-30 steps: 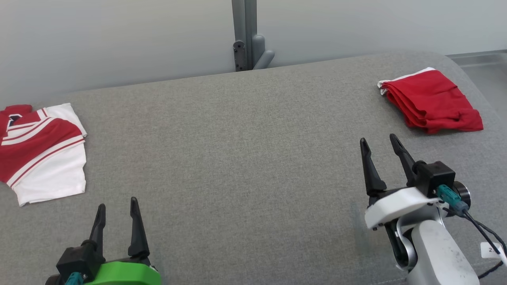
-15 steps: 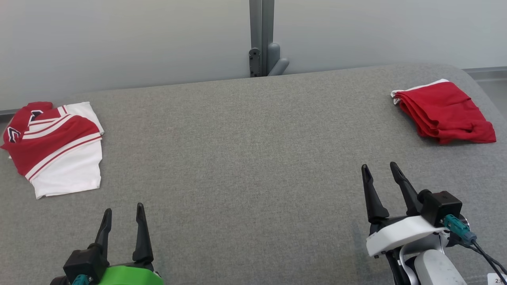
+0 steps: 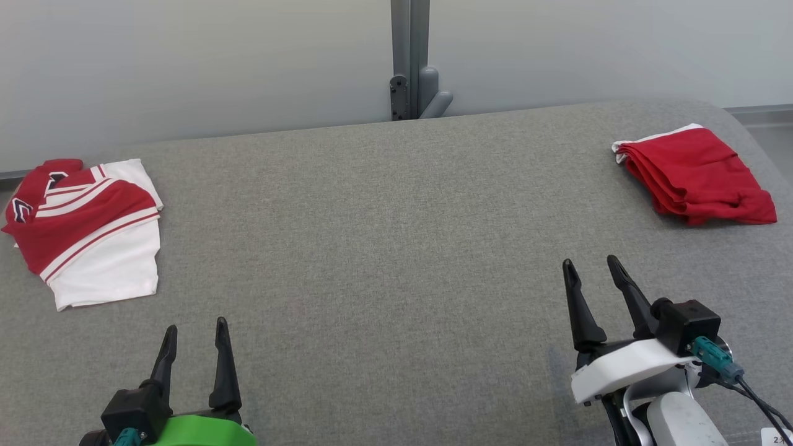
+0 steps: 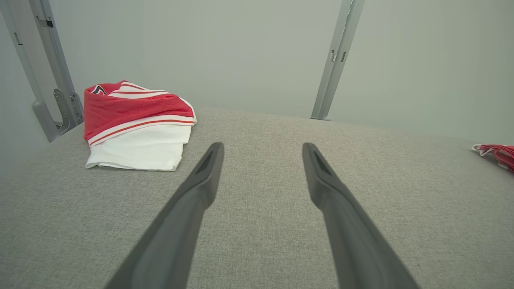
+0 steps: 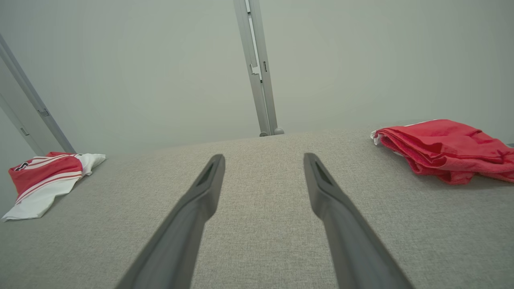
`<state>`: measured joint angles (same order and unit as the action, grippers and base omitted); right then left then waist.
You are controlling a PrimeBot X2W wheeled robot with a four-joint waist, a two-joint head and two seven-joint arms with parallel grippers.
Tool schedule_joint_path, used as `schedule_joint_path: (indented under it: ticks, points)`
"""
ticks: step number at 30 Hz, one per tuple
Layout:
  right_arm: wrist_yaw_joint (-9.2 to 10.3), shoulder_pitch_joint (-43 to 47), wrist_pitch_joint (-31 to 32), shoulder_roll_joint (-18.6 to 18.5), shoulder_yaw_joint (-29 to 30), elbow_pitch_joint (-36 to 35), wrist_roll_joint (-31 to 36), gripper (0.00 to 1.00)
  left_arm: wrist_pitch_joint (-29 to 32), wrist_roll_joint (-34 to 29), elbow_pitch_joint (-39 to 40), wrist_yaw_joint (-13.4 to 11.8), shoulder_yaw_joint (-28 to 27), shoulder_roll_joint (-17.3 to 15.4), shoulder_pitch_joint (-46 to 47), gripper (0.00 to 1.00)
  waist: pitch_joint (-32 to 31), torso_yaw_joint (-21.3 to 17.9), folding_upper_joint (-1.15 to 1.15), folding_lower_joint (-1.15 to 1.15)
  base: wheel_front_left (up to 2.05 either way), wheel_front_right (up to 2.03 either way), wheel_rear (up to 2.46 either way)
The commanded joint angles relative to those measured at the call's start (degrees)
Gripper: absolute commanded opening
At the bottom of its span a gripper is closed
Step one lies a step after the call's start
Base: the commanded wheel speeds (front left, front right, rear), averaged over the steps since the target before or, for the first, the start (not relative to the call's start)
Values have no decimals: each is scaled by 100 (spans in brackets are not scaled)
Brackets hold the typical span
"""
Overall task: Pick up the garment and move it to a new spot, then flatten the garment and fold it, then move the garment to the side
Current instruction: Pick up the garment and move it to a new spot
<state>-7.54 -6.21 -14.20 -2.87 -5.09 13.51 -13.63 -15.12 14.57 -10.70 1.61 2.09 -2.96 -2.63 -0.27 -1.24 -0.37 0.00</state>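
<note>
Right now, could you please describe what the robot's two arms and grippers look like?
The left gripper has two long, dark, tapered fingers on a bright green housing. The right gripper has matching fingers on a white housing, a pale grey forearm, and a teal connector trailing black cables.

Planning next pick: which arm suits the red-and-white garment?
Left. The left gripper, open, sits nearest the red-and-white garment; the right gripper, also open, is far across, by the red garment.
</note>
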Motion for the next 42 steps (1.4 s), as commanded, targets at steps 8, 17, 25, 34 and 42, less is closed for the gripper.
schedule_joint_path:
  ticks: [8,17,25,34,42]
  points:
    - [9,97,15,-2,28,-51,-23,100,-4,8,-9,9,-2,7,106,100,0,72,37,0,0,0,0]
    - [9,177,4,-2,39,-106,-9,100,-4,0,60,-73,-15,0,71,100,-101,923,37,0,0,0,0]
    - [9,307,14,-2,-63,-81,-112,100,-4,-121,90,-67,-68,-1,-199,100,-269,2272,37,0,0,0,0]
    - [9,256,-39,-4,-286,45,-265,100,-4,-191,151,-20,-126,-37,-399,100,-317,2916,37,0,0,0,0]
    - [9,210,-65,-10,-359,174,-272,100,-4,-228,171,-17,-132,-30,-421,100,-330,2904,37,0,0,0,0]
